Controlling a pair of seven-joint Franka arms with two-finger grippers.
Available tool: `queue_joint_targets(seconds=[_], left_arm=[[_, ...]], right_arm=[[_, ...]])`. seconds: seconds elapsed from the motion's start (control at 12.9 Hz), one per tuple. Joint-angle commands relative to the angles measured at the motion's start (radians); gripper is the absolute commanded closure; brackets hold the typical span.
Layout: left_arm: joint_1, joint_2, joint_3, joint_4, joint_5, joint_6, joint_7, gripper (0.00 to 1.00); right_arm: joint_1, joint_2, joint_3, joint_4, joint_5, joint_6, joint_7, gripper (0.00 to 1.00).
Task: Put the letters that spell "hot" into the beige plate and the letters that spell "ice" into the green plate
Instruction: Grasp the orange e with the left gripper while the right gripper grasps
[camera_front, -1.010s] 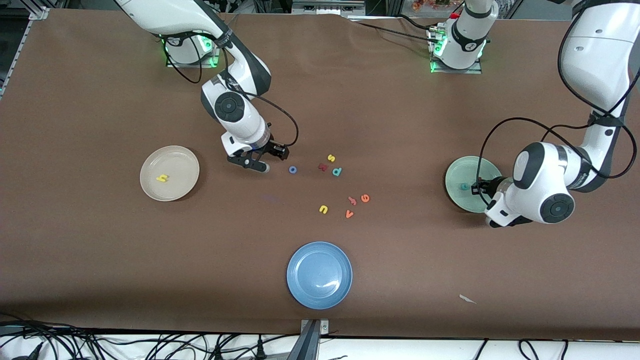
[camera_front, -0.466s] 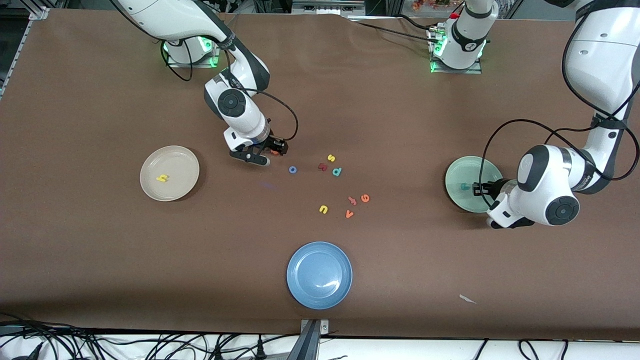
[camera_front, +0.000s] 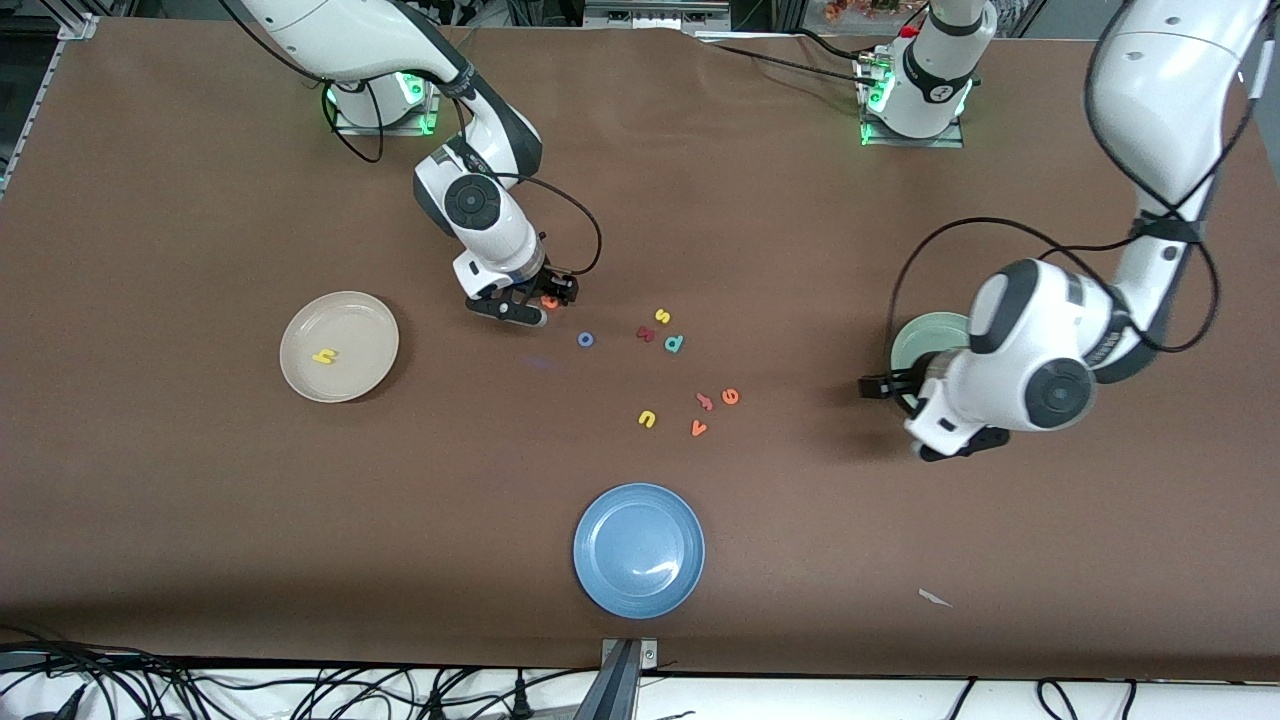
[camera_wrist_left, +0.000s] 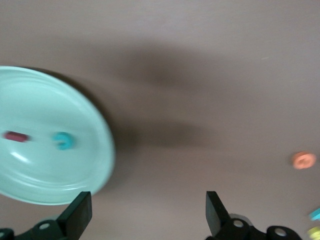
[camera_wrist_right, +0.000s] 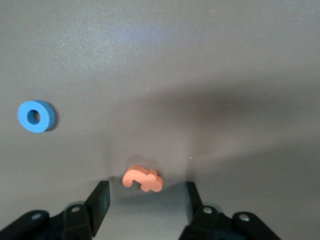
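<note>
The beige plate (camera_front: 339, 346) holds the yellow h (camera_front: 323, 356). My right gripper (camera_front: 530, 303) (camera_wrist_right: 146, 195) is low over the table, open. Its fingers straddle the orange t (camera_front: 549, 301) (camera_wrist_right: 143, 179) without touching it. The blue o (camera_front: 586, 339) (camera_wrist_right: 35, 116) lies close by on the table. The green plate (camera_front: 920, 340) (camera_wrist_left: 75, 165), partly hidden under my left arm, holds the dark red i (camera_wrist_left: 16, 136) and the teal c (camera_wrist_left: 64, 141). My left gripper (camera_front: 905, 400) (camera_wrist_left: 147, 202) is open and empty over bare table beside that plate. The orange e (camera_front: 730, 396) (camera_wrist_left: 304, 160) lies among the loose letters.
Loose letters at mid-table: yellow s (camera_front: 662, 316), dark red k (camera_front: 646, 334), teal p (camera_front: 675, 344), a salmon letter (camera_front: 705, 401), yellow u (camera_front: 647, 419), orange v (camera_front: 699, 428). A blue plate (camera_front: 639, 550) stands nearest the front camera. A paper scrap (camera_front: 935, 598) lies toward the left arm's end.
My left gripper opened, left the teal c in the green plate and swung off the plate toward the loose letters. My right gripper shifted slightly, and the orange t now shows between its fingers.
</note>
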Motion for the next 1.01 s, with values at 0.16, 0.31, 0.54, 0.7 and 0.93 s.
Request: queue_joint_targets(seconds=[0.16, 0.31, 0.54, 0.7, 0.93], left_arm=[[-0.147, 0.072, 0.015, 0.005, -0.023, 0.285, -0.288, 0.0], [-0.216, 0.091, 0.029, 0.005, 0.007, 0.293, -0.276, 0.0], [-0.262, 0.159, 0.033, 0.02, 0.052, 0.397, -0.287, 0.0], [-0.267, 0.175, 0.035, 0.021, 0.055, 0.401, -0.275, 0.0], [-0.304, 0.212, 0.047, 0.044, 0.136, 0.414, -0.287, 0.06]], right_arm=[[0.008, 0.003, -0.017, -0.019, -0.047, 0.026, 0.022, 0.35], [0.008, 0.005, -0.017, -0.019, -0.049, 0.026, 0.023, 0.35], [0.008, 0.006, -0.018, -0.019, -0.052, 0.027, 0.022, 0.39], [0.008, 0.006, -0.027, -0.008, -0.067, 0.029, 0.022, 0.37], [0.017, 0.025, -0.037, -0.006, -0.098, 0.053, 0.023, 0.38]])
